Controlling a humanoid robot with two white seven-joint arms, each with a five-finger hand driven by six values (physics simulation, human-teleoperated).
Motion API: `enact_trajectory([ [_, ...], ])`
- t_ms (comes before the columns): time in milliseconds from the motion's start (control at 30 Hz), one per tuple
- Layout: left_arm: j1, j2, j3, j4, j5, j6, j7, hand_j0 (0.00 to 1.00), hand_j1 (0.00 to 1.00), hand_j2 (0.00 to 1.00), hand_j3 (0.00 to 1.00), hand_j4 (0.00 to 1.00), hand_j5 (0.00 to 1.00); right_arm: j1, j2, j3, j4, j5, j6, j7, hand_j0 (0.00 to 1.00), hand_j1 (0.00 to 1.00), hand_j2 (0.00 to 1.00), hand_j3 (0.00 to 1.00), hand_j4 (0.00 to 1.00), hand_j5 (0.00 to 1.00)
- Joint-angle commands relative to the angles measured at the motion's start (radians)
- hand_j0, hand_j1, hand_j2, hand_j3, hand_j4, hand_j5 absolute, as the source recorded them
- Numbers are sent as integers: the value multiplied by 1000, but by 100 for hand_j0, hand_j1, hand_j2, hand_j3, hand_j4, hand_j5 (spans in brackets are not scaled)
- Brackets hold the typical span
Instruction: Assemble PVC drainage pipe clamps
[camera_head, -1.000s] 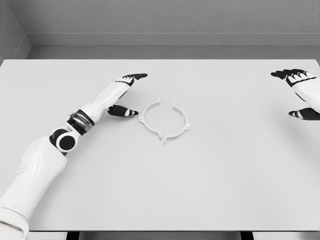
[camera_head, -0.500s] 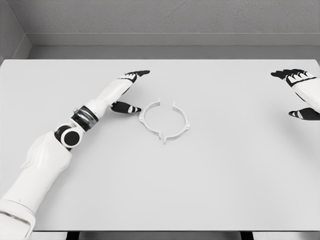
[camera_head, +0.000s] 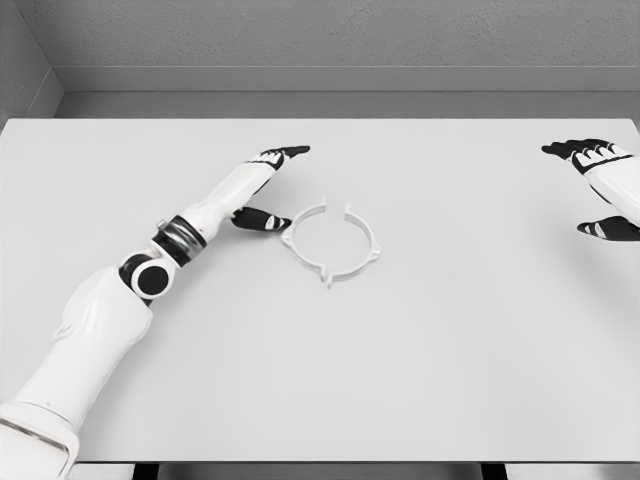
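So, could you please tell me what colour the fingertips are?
Black fingertips, seen in the head view.

One table (camera_head: 450, 380) carries everything in view.

On it lie two white clamp halves, set facing each other so that together they outline a ring: one left clamp half (camera_head: 293, 236) on the 9 o'clock side of the ring, and one right clamp half (camera_head: 368, 243) on the 3 o'clock side, with a gap between their ends at 12 o'clock.

Two white arms show, each ending in one robot hand: the left robot hand (camera_head: 262, 188) just beside the ring at its 9 to 10 o'clock, and the right robot hand (camera_head: 603, 188) at the table's 3 o'clock edge, well apart from the ring.
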Motion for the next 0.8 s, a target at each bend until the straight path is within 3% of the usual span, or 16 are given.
enact_trajectory([
  [0, 0, -1, -2, -4, 3, 0, 0, 100, 100, 100, 100, 100, 100, 0, -1, 0, 0, -7, 3, -1, 100, 100, 100, 100, 100, 100],
  [633, 11, -16, -13, -21, -16, 0, 0, 100, 100, 100, 100, 100, 100, 2, -1, -2, 0, -7, 3, -1, 100, 100, 100, 100, 100, 100],
  [767, -2, -5, 36, -15, 0, 0, 0, 100, 100, 100, 100, 100, 100, 2, -1, -2, 0, -7, 3, -1, 100, 100, 100, 100, 100, 100],
])
